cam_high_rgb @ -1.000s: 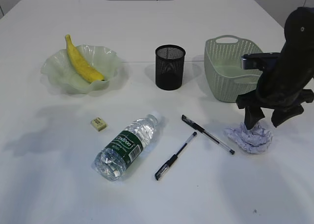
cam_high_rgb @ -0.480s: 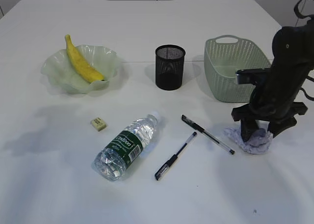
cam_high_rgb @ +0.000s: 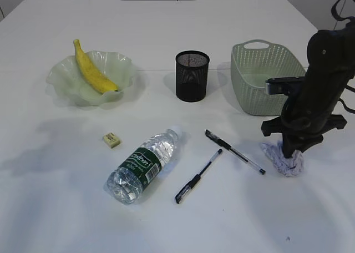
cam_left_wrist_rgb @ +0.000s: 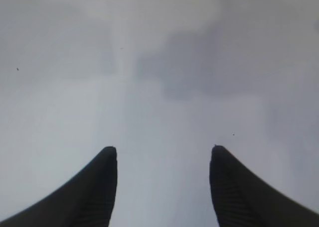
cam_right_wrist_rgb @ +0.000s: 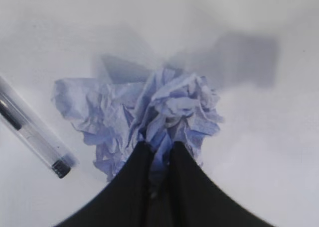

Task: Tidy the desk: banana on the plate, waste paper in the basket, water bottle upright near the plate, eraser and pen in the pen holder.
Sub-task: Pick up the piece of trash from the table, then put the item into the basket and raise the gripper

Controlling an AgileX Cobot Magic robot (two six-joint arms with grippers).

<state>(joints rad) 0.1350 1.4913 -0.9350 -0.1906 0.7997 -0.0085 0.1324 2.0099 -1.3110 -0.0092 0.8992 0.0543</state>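
A white desk (cam_high_rgb: 166, 20) carries everything. Taking the green basket (cam_high_rgb: 263, 78) as landmark: the waste paper (cam_high_rgb: 288, 160) lies on the desk just in front of its right end, and the right gripper (cam_right_wrist_rgb: 158, 150) stands directly over that paper, its fingers narrowed onto a pinch of the crumple. The basket's open top lies behind and slightly left of this grip, so the right arm is nearer. The left gripper (cam_left_wrist_rgb: 163, 155) hangs over bare desk, fingers wide, holding nothing.
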